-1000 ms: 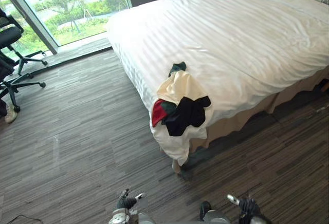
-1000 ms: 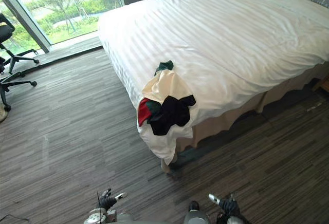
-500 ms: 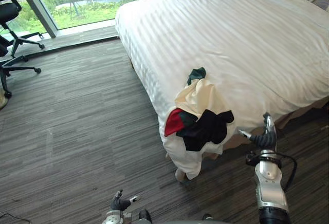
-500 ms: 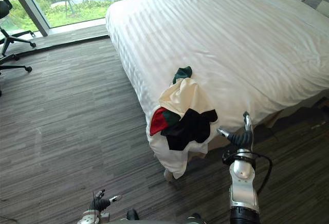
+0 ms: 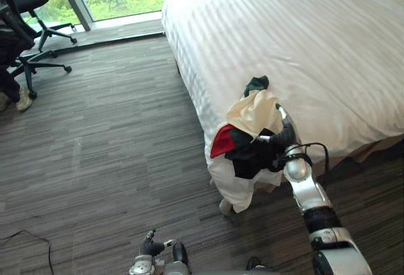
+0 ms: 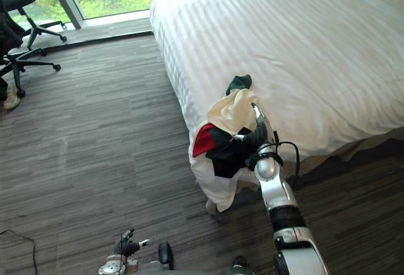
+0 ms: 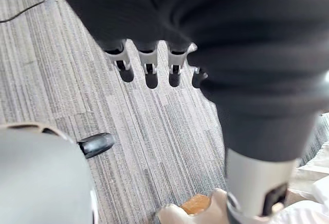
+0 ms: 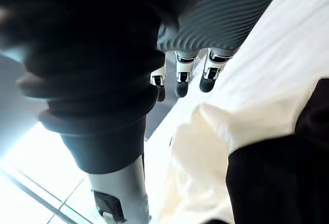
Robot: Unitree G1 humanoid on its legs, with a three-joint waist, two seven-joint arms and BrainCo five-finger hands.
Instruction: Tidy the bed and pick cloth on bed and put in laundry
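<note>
Our right hand (image 5: 282,137) keeps its fingers (image 8: 183,72) straight, clamped on nothing. Just under them, the cream, black, red and green cloth heap (image 5: 251,112) lies on the white striped bed (image 5: 315,48); we judge nothing picked yet.

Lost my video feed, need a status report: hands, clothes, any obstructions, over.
Right hand open, over the clothes pile at the bed corner, nothing gripped. Left hand open, low over the floor. Nothing in the way.
</note>
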